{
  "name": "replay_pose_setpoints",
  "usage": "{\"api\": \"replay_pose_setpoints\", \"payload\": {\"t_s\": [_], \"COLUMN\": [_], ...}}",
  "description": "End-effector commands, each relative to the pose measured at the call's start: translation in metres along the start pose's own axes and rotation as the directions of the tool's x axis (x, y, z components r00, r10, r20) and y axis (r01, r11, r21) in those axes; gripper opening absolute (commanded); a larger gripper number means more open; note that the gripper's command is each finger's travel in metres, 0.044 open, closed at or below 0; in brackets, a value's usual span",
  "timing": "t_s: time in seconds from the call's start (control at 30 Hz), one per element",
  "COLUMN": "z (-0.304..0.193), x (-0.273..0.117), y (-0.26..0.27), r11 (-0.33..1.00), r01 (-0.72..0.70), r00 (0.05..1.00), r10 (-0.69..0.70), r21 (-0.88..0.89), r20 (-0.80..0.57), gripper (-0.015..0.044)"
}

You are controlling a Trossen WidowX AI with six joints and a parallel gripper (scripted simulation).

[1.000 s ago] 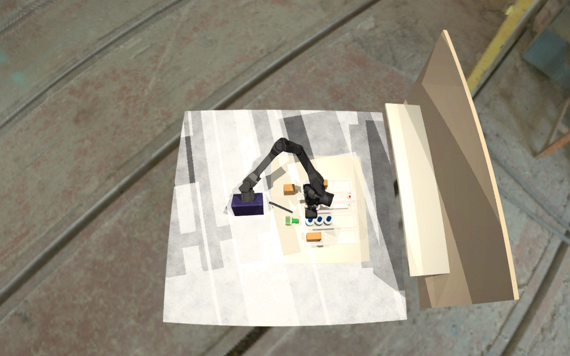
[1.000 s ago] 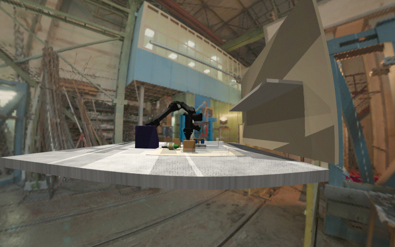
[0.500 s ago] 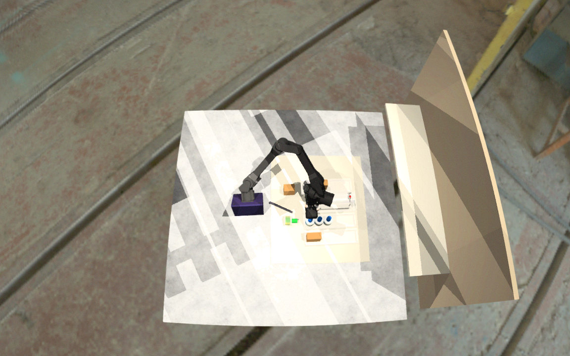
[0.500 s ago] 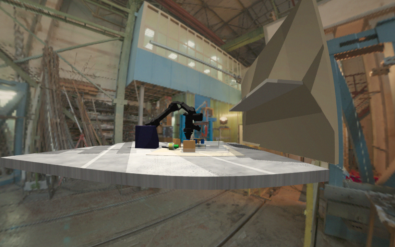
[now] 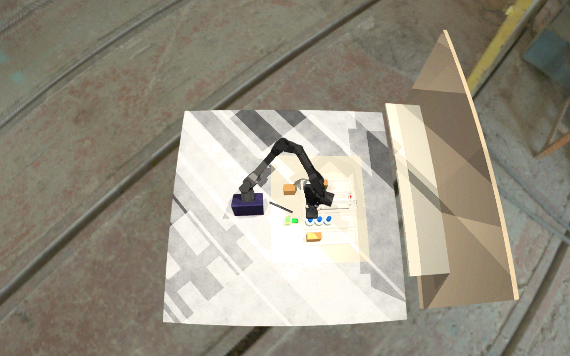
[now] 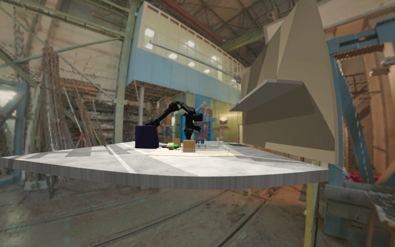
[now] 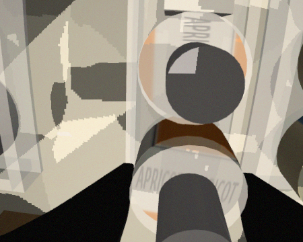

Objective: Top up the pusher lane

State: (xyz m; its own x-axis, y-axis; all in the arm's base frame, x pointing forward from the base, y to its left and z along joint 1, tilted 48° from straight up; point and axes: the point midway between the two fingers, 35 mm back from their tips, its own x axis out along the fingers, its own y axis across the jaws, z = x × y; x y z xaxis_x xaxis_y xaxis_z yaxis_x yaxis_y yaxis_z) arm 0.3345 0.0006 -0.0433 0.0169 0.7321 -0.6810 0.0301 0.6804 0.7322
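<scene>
Blue-paneled walls (image 6: 174,69) rise beyond, perhaps a workshop.

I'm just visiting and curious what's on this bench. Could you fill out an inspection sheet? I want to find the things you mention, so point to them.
Surface: patchy grey table (image 5: 234,288) (image 6: 162,165), thin cream mat (image 5: 287,254) (image 6: 162,152).
Job's things: dark-capped clear apricot jar (image 7: 188,158); matching jar (image 7: 205,87) behind it, between clear lane walls. Seating: cannot tell.
Clutter: three blue-capped white jars (image 5: 319,221) (image 6: 202,141) (image 7: 291,158); green-capped jar (image 5: 291,220) (image 6: 173,146) lying down; orange-brown blocks (image 5: 289,189) (image 6: 189,147) (image 7: 17,223); dark thin rod (image 5: 280,207).
Gripper (image 5: 310,204) (image 6: 188,138) (image 7: 186,177): shut on the front apricot jar.
Cables: nothing seen.
Surroundings: tan panel (image 5: 477,177) (image 6: 300,61) with ledge; industrial hall.
</scene>
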Motion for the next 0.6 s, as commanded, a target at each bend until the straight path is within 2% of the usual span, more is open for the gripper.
{"api": "replay_pose_setpoints", "payload": {"t_s": [0.0,0.57], "z": [0.0033,0.0021], "x": [0.006,0.0121], "y": [0.0038,0.0039], "r11": [1.0,1.0], "r01": [-0.011,-0.011], "r00": [1.0,1.0], "r10": [0.011,0.012], "r21": [-0.016,-0.016], "r20": [0.005,0.004], "gripper": [0.0,0.0]}}
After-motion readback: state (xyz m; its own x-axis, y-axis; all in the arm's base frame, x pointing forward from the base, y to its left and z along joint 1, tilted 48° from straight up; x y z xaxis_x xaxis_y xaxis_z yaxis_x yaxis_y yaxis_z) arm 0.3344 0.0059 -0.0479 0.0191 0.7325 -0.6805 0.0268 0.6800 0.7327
